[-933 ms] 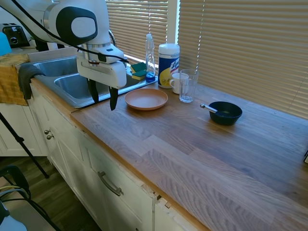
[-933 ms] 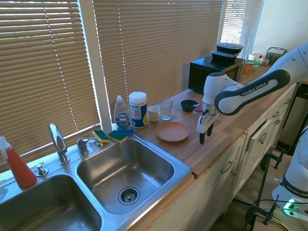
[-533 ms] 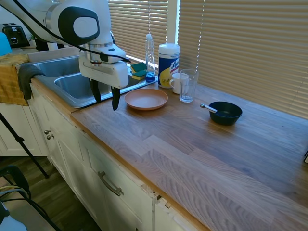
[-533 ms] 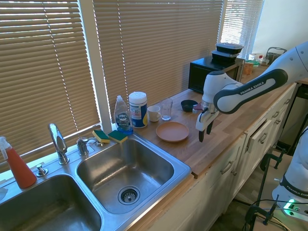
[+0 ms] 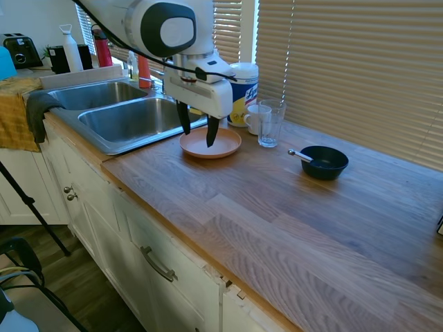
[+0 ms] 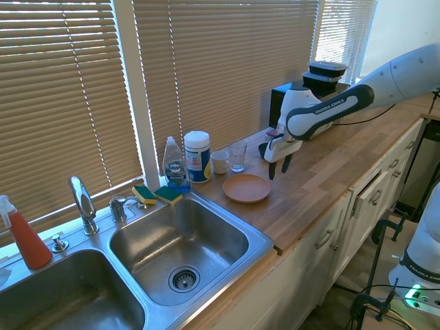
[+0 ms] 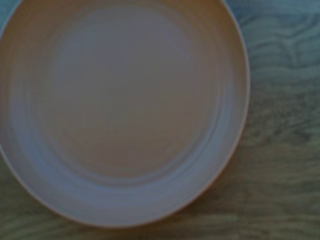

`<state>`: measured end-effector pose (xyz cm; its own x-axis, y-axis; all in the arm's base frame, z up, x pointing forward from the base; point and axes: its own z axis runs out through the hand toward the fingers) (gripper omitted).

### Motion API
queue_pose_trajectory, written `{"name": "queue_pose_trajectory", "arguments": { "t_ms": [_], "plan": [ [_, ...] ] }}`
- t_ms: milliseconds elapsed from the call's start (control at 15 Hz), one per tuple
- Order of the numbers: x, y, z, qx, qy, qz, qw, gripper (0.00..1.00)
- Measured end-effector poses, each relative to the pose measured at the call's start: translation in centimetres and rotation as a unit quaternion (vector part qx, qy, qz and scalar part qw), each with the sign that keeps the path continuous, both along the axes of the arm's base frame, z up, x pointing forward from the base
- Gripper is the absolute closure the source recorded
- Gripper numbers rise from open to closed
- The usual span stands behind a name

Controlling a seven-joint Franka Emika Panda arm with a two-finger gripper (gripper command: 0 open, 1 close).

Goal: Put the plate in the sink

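Plate: you have the terracotta plate [image 5: 210, 142] lying flat on the wooden countertop [image 5: 277, 207], just beside the sink's near corner and not in a basin; the wrist view fills with its plate [image 7: 120, 110] face, blurred.
Sink: at your left in the first exterior view, the two-basin steel sink [image 5: 111, 117] sits set into the counter; a yellow towel [image 5: 17, 114] hangs over its far end.
Gripper: your gripper [image 5: 196, 131] hangs over the plate with its two dark fingers apart and pointing down, holding nothing (the second exterior view shows the gripper [image 6: 276, 165] above the plate's far edge, whether touching you cannot tell).
Behind the plate: a wipes canister [image 5: 243, 83], a white mug [image 5: 255, 119] and a clear glass [image 5: 270, 123] stand in a close group near the blinds.
Right of the plate: a small dark bowl [image 5: 324, 162] with a spoon [image 5: 300, 155] in it rests well apart from the plate.
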<state>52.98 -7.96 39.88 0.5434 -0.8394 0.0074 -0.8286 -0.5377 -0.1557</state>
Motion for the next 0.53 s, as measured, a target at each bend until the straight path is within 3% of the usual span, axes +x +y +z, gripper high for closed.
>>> {"name": "queue_pose_trajectory", "arguments": {
  "t_ms": [200,533],
  "plan": [
    [3.7,-2.2,-1.1,0.024,0.012,-0.003,0.9997,0.0],
    [8.1,-4.2,-5.2,0.038,0.043,-0.002,0.9983,0.0]
  ]
}}
